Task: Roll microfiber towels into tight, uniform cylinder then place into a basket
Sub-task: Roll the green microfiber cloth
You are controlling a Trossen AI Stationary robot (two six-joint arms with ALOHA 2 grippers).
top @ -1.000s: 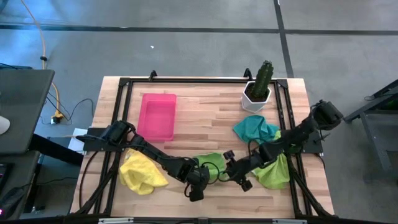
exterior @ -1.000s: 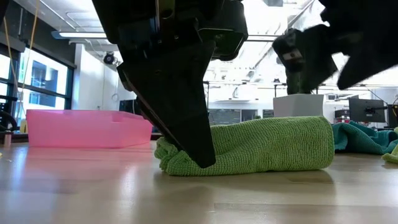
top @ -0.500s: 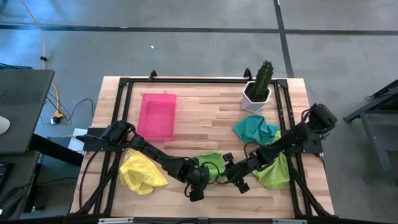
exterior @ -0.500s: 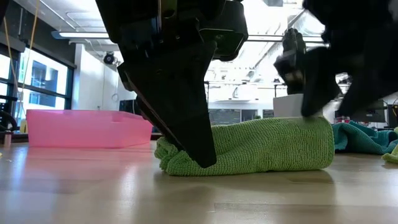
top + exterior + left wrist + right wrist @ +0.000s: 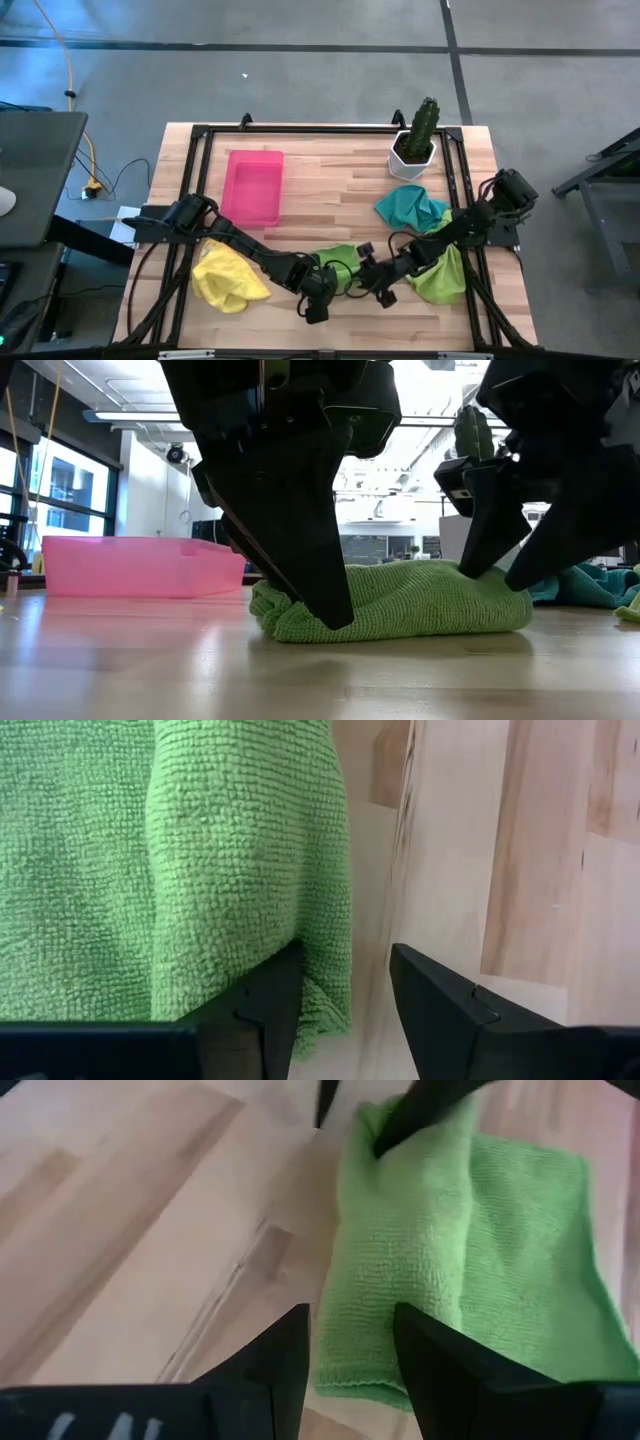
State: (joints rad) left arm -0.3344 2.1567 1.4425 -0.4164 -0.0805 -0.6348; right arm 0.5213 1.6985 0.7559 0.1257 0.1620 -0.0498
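A lime green microfiber towel [image 5: 340,260], loosely rolled, lies on the wood near the table's front edge. My left gripper [image 5: 345,960] stands open at the roll's left end; bare wood shows beside the cloth in its gap. My right gripper [image 5: 350,1315] is open and set down on the roll's right end [image 5: 500,595]. A yellow towel [image 5: 228,278], a teal towel [image 5: 410,208] and a second green towel [image 5: 442,278] lie loose on the table. The pink basket [image 5: 252,186] stands at the back left. My left gripper touches the roll's left end [image 5: 320,980] with one finger [image 5: 330,610], which comes down at a slant from above; the other finger stands over bare wood. The towel lies on the table. My right gripper comes slanting down from the table's right, and the roll's right end [image 5: 355,1350] fills the gap between its fingers. Both fingertips [image 5: 472,570] bear on the cloth's top, which is squashed lower there. The towel stays on the table.
A white pot with a cactus [image 5: 415,140] stands at the back right. A black frame [image 5: 200,140] runs round the table's edge. Bare wood lies between the basket and the cactus.
My right gripper has come down and a little toward the table's left, from above the roll onto its right end. That end of the green roll has been pressed flatter. My left gripper has kept still.
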